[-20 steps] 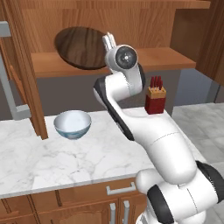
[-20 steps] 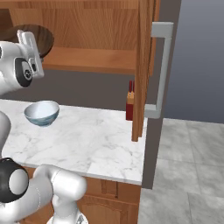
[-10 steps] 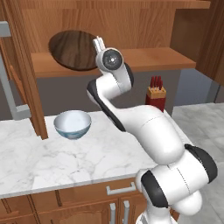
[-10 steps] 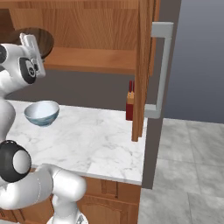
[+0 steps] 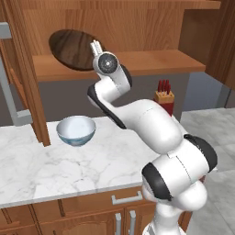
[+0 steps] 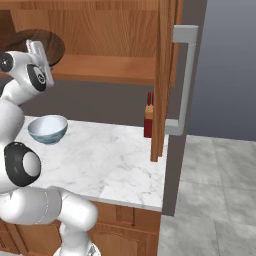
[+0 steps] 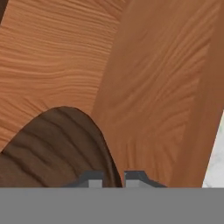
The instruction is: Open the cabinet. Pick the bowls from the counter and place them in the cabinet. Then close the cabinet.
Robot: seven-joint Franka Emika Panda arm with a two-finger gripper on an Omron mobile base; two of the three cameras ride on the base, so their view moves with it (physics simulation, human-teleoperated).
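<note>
A: Which step is in hand?

B: Placing the first bowl, I'd judge. Both cabinet (image 5: 137,27) doors stand open. The claw (image 7: 108,178) is up at the cabinet shelf, clenched on the rim of the brown wooden bowl (image 5: 73,48). In the hand view the two finger tips sit nearly together with the dark rim pinched between them.

A: Is the bowl down on the shelf?

B: It reaches ahead of the claw into the cabinet, tilted up on edge over the shelf board. Whether its lower edge touches the board, I cannot tell.

A: And the other bowl?

B: The white bowl (image 5: 76,130) stands upright on the table (image 5: 69,165), well below the claw and on the side of the left door, just beside that door's lower edge.

A: What does the next move call for?

B: Probably laying the brown bowl flat on the shelf, letting go, and drawing the claw straight back out between the doors. Then it must drop to the white bowl. That reach passes near the left door, so the descent wants care.
</note>
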